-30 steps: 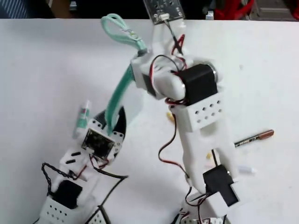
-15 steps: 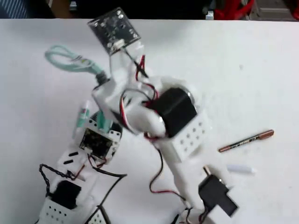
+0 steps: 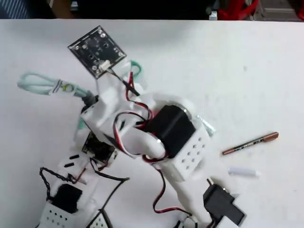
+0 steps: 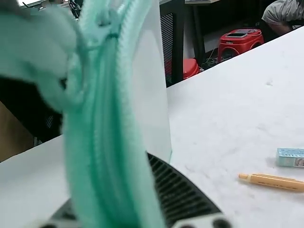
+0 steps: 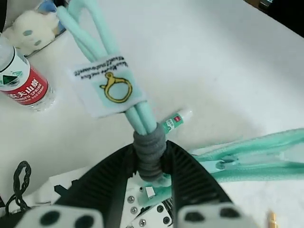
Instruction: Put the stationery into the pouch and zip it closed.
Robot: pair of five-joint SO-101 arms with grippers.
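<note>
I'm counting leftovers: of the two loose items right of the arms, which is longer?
The brown-tipped pen, lying slanted; the white stick beside it is much shorter.

The strap loop (image 3: 64, 88) sits at the table's (image 3: 266, 71) left (its bound end between the right gripper's (image 5: 149, 159) jaws); the pen (image 3: 250, 144) lies well right, a short stick (image 3: 243, 171) just before it.

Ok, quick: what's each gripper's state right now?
Left gripper: shut on the pouch by its zipper edge.
Right gripper: shut on the pouch's strap.
</note>
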